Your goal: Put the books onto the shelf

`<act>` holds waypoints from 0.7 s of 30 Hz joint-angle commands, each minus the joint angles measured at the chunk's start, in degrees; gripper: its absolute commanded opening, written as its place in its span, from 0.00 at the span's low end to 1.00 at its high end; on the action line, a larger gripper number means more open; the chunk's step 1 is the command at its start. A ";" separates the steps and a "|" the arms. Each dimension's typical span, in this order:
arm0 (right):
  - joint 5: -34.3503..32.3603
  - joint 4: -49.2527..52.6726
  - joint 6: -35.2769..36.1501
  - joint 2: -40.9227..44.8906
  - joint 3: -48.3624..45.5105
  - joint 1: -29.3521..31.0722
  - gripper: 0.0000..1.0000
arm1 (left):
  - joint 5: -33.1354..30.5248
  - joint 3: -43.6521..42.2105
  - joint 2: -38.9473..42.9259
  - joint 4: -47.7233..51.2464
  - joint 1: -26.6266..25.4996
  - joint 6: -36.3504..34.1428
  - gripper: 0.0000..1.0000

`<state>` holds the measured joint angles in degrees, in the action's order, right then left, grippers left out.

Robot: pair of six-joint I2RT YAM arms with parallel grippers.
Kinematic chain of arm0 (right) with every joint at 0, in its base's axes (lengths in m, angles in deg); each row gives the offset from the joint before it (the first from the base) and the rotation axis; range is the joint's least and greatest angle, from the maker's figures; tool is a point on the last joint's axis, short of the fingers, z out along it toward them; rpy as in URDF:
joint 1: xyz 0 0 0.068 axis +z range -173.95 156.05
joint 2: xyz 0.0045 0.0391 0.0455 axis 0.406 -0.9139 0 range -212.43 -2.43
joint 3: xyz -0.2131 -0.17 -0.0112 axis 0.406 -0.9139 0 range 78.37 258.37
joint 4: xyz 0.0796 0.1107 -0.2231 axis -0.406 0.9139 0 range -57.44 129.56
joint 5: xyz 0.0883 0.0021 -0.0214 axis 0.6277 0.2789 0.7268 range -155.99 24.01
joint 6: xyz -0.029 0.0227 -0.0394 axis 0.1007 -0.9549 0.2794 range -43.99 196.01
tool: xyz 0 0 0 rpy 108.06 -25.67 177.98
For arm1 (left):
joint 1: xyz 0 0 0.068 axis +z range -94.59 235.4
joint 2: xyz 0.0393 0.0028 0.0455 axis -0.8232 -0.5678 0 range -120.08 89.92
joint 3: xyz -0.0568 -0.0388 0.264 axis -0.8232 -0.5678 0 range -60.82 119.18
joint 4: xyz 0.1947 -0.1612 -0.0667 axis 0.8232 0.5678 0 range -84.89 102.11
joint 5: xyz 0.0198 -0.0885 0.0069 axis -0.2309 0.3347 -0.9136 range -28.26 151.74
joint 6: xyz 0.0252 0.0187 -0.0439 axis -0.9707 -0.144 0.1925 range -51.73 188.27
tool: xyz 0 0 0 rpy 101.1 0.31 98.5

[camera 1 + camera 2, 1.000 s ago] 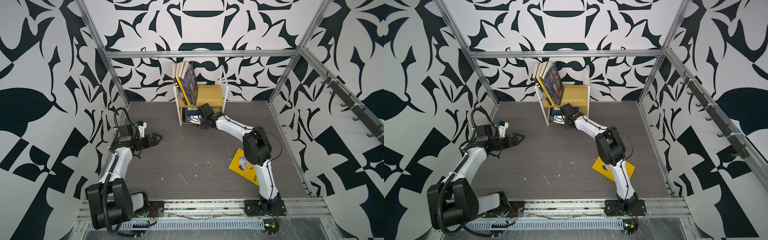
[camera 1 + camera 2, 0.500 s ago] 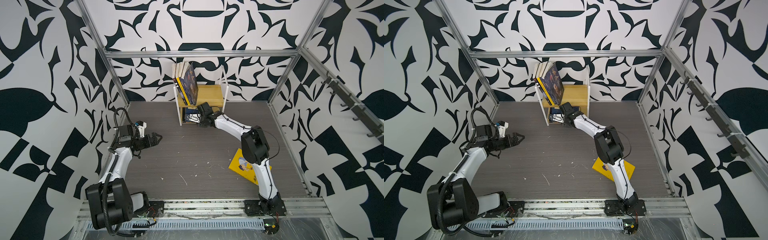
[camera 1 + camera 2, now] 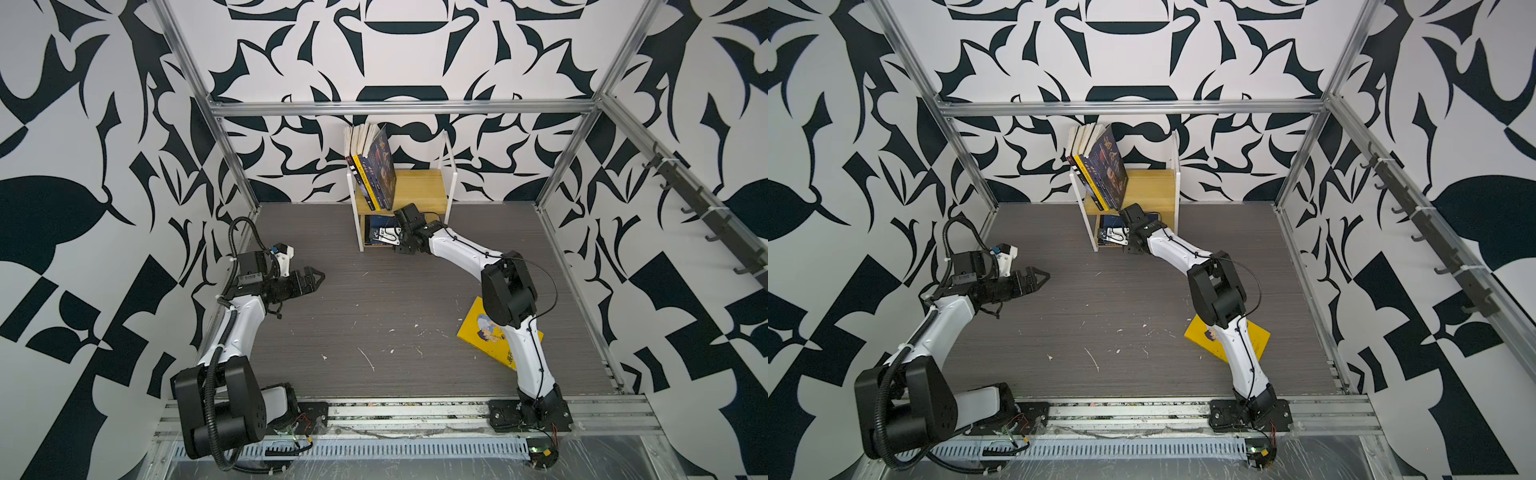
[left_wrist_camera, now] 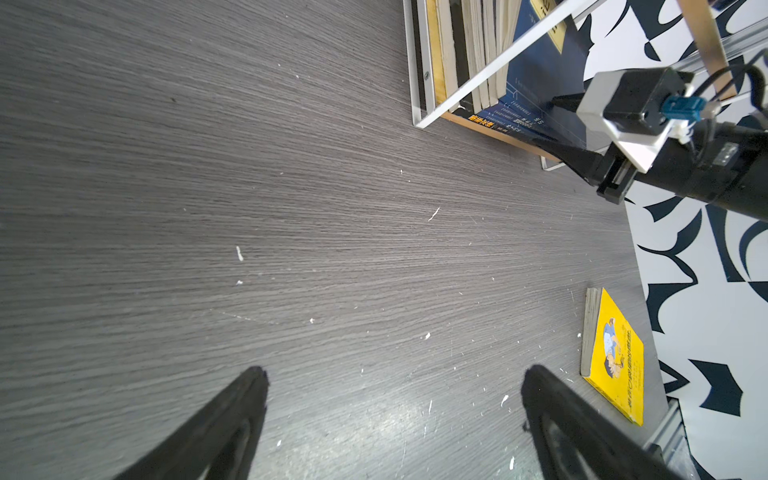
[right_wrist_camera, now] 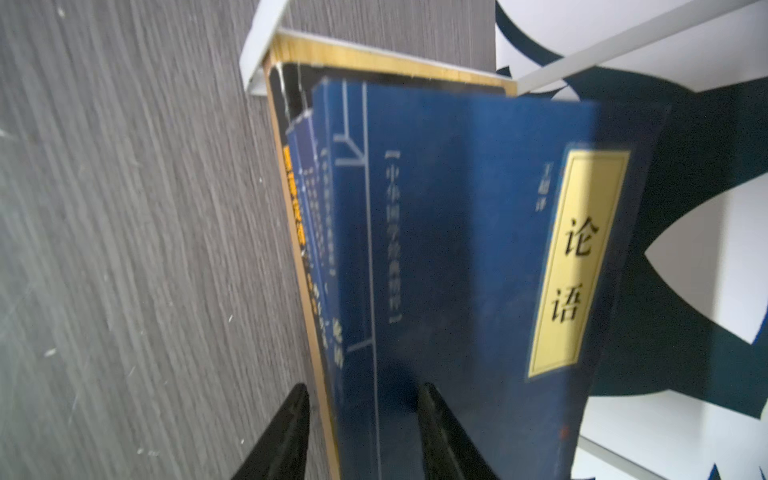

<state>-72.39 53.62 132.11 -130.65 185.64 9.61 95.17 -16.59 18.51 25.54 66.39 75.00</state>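
1. Near right: one yellow book (image 3: 476, 328) lies flat on the worktop (image 3: 374, 316), close to the right rail. The right arm's lower link crosses above it, and its left corner is exposed.
2. Centre: the worktop is open from the near rail to the shelf. It carries only small white flecks, so there is free room for either arm.
3. Left, mid-depth: the left gripper (image 3: 318, 275) hangs above the worktop with its jaws spread wide and nothing between them. It is well apart from the shelf and from every book.
4. Far centre: the right gripper (image 5: 361, 390) reaches into the lower tier from the right. Its jaws stand partly apart, astride the near edge of the navy book (image 5: 457, 249) with the yellow title label. One jaw is on the cover side and the other is beside the board edge. Whether they press the book cannot be told.
5. Far wall: the shelf (image 3: 419, 187) stands against it, with white posts at both sides. The upper-tier books (image 3: 376, 166) lean leftward toward the left post, and the right half of that board is bare.
6. Change from one second ago: the right arm's elbow sits slightly further left, and its wrist remains at the lower tier. The left arm, the yellow book and the upper-tier books are unchanged.
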 commanded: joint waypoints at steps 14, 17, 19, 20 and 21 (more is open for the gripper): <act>-1.81 -1.53 1.45 5.76 -4.08 -3.25 0.43 | 0.71 -0.59 0.84 0.06 0.34 -0.61 1.00; -2.46 -2.06 1.66 5.44 -4.07 -3.40 0.43 | 0.61 -0.63 0.93 0.05 0.35 -0.64 0.99; -2.97 -2.38 1.60 5.35 -4.01 -3.57 0.43 | 0.60 -0.64 0.93 0.05 0.29 -0.67 1.00; -3.08 -2.56 1.69 5.29 -3.95 -3.66 0.42 | 0.60 -0.64 0.93 0.05 0.29 -0.69 0.99; -3.18 -2.75 1.63 5.26 -3.88 -3.60 0.42 | 0.57 -0.64 0.91 0.10 0.27 -0.61 0.99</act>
<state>-74.36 53.47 133.48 -125.99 181.29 6.15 95.19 -16.59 18.51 25.54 66.39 74.84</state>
